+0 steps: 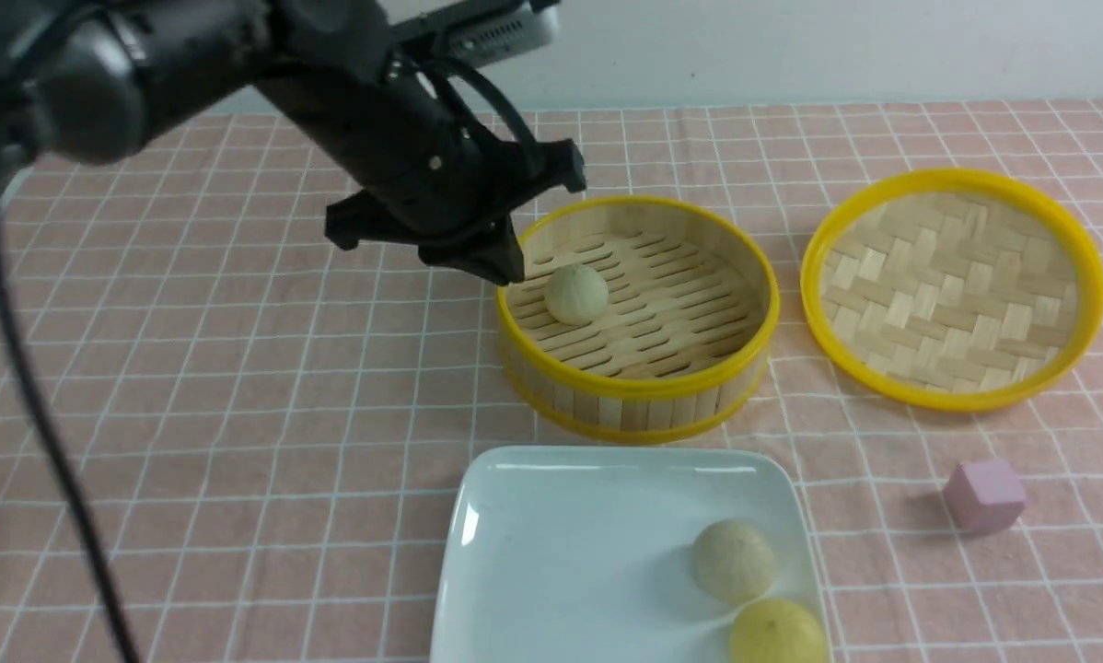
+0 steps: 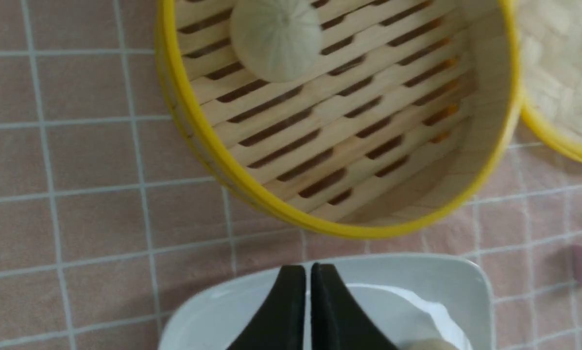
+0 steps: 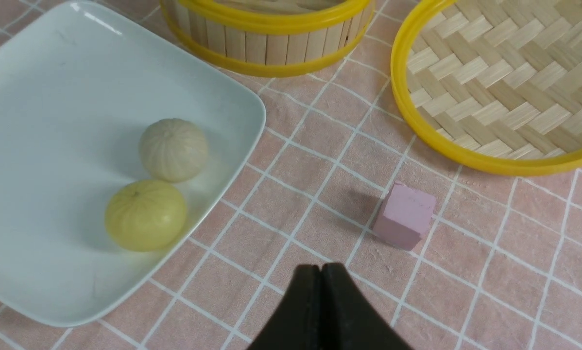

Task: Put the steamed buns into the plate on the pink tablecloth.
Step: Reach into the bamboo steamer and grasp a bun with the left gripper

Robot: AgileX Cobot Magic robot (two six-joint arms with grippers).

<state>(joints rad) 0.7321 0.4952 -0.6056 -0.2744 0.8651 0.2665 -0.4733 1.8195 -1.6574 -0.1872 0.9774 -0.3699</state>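
One steamed bun (image 1: 576, 293) (image 2: 275, 39) lies inside the bamboo steamer (image 1: 634, 387), near its left wall. Another steamed bun (image 1: 734, 560) (image 3: 173, 149) rests on the white square plate (image 1: 551, 552) (image 3: 53, 97), towards its right edge. Both sit on the pink tablecloth (image 1: 266, 414). My left gripper (image 1: 501, 267) (image 2: 308, 266) hangs over the steamer's left rim, its fingers together with nothing between them. In the left wrist view it stands above the plate's (image 2: 417, 277) far edge. My right gripper (image 3: 321, 267) is shut and empty above bare cloth, out of the front view.
A yellower ball (image 1: 778, 633) (image 3: 145, 214) lies on the plate beside the bun. The woven steamer lid (image 1: 957, 285) (image 3: 504, 82) lies upturned to the right of the steamer. A small pink cube (image 1: 984, 495) (image 3: 404, 221) sits on the cloth right of the plate.
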